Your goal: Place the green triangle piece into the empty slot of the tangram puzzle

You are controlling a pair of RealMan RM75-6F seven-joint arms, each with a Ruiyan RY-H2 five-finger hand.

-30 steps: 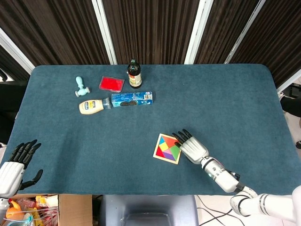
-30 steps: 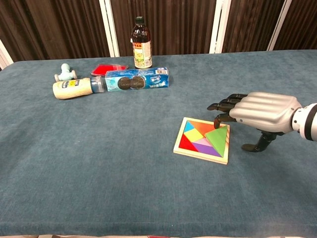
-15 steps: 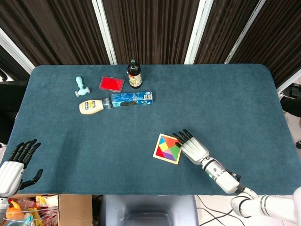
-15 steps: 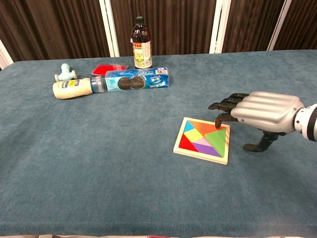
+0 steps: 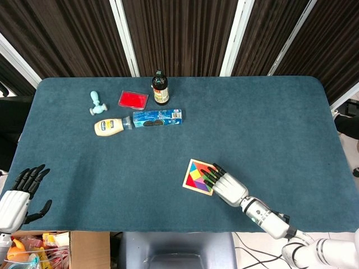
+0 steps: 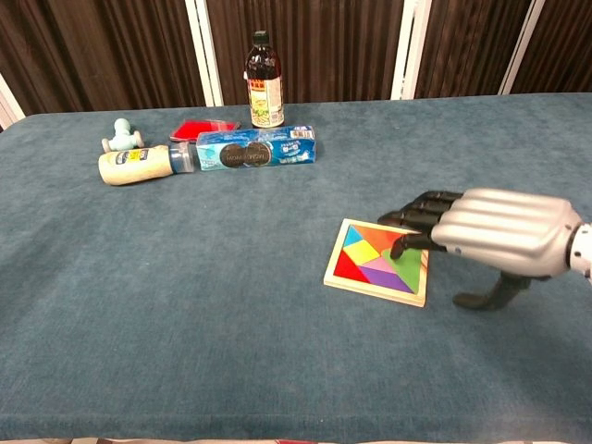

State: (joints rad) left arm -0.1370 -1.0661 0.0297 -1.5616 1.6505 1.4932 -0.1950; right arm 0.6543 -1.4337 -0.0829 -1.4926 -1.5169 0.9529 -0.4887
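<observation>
1. Moved since the earlier frames: right hand (image 6: 490,233) has shifted further over the tangram puzzle (image 6: 377,262); its dark fingertips (image 6: 400,248), formerly at the board's right edge, now lie over the green triangle piece (image 6: 404,263). Left hand (image 5: 12,196) unchanged.
2. Green triangle piece: lies flat within the board's right portion, apparently seated level with the neighbouring coloured pieces. Whether fully flush cannot be told; the fingers hide part of it in the head view.
3. Key relation: triangle sits directly beneath the right fingertips, palm trailing off the board toward the robot's right. Contact or hover cannot be told. Any remaining move judged to be a short downward press.
4. Right hand state: fingers extended, close together, palm down, grasping nothing.
5. Left hand state: fingers spread, empty, at the counter's near-left corner, well apart from the puzzle. Right hand is much the nearer.
6. Surface: blue-green cloth counter (image 5: 269,117); board may slide under sideways pressure.
7. Other items, far left, well apart: dark bottle (image 5: 160,88), red tray (image 5: 133,99), blue biscuit packet (image 5: 157,117), mayonnaise bottle (image 5: 111,126), pale-blue toy (image 5: 97,103).
</observation>
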